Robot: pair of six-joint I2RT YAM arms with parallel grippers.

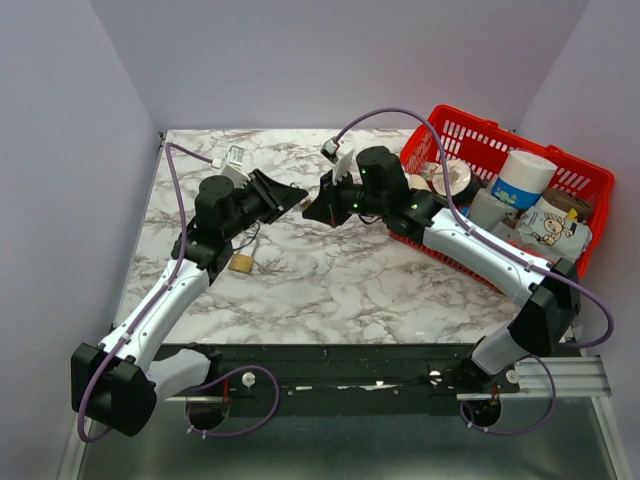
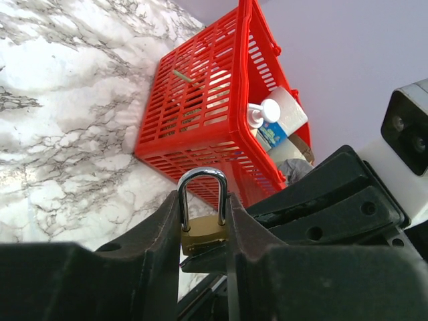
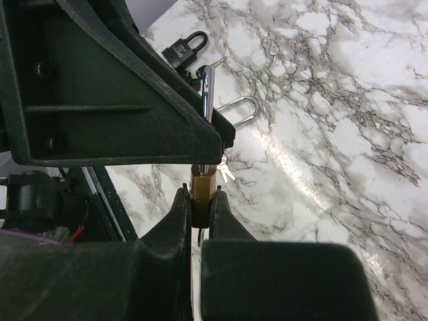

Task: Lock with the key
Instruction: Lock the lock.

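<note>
A small brass padlock [image 2: 204, 231] with a silver shackle is held in the air between both grippers, over the middle of the marble table [image 1: 330, 280]. My left gripper [image 2: 202, 200] is shut on it, fingers flanking the shackle and body. It also shows in the right wrist view [image 3: 202, 186], edge-on. My right gripper [image 3: 200, 204] is shut just under the brass body, on a dark piece that looks like the key's head; the key blade is hidden. In the top view the left gripper [image 1: 298, 197] and right gripper [image 1: 314, 207] meet tip to tip.
A second brass padlock [image 1: 241, 263] lies on the table under the left arm; its shackle [image 3: 239, 110] and small keys [image 3: 224, 170] show below. A black padlock [image 3: 184, 48] lies beyond. A red basket [image 1: 455, 130] of groceries stands at the right.
</note>
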